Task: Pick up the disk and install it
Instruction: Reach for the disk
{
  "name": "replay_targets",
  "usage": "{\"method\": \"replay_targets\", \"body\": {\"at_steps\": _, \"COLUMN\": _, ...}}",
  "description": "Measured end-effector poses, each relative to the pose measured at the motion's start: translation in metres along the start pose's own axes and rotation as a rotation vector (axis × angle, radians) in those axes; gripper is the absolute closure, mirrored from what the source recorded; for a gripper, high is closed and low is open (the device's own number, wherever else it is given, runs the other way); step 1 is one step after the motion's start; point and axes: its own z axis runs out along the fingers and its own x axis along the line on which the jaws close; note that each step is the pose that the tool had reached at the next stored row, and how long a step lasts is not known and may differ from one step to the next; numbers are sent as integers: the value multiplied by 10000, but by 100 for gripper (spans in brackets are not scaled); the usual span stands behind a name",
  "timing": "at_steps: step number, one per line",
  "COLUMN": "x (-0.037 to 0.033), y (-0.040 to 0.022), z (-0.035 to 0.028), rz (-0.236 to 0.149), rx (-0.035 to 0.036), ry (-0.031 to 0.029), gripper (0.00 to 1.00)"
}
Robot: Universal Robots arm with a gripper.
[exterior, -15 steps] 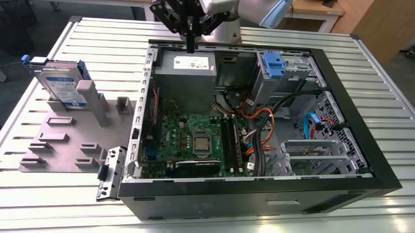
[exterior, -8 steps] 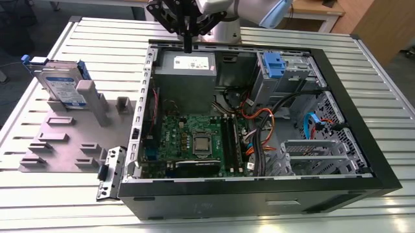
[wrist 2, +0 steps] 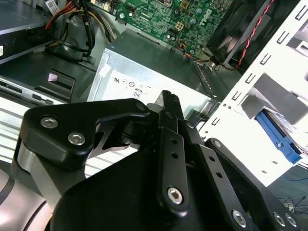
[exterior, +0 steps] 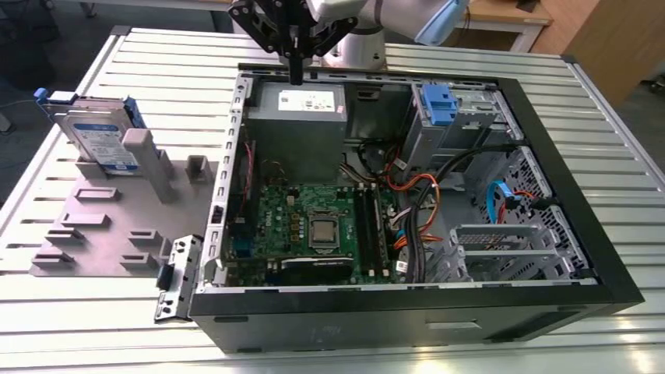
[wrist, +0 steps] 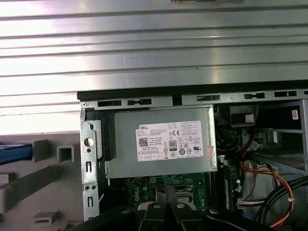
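The disk [exterior: 100,134] stands on edge in a slot of the grey fixture [exterior: 99,226] at the exterior view's left, beside the open computer case [exterior: 582,195]. It is silver with a white-and-blue label and blue rails. One of its blue rails [wrist 2: 283,142] shows in the second wrist view. My gripper [exterior: 296,75] hangs above the case's far rim, over the power supply [exterior: 301,101]. Its fingers are shut together with nothing between them. The gripper is well apart from the disk, toward the exterior view's right of it.
Inside the case lie the green motherboard [exterior: 311,226], orange and black cables [exterior: 416,195] and a grey drive cage [exterior: 468,121] with a fixed blue bracket [exterior: 437,105]. A loose metal bracket [exterior: 177,276] rests by the case's near left corner. The slatted metal table [exterior: 62,327] surrounds everything.
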Motion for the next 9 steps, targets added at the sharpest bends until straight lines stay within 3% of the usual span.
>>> {"method": "replay_targets", "body": {"at_steps": 9, "x": 7, "y": 0, "z": 0, "rz": 4, "rx": -1, "ry": -1, "gripper": 89}}
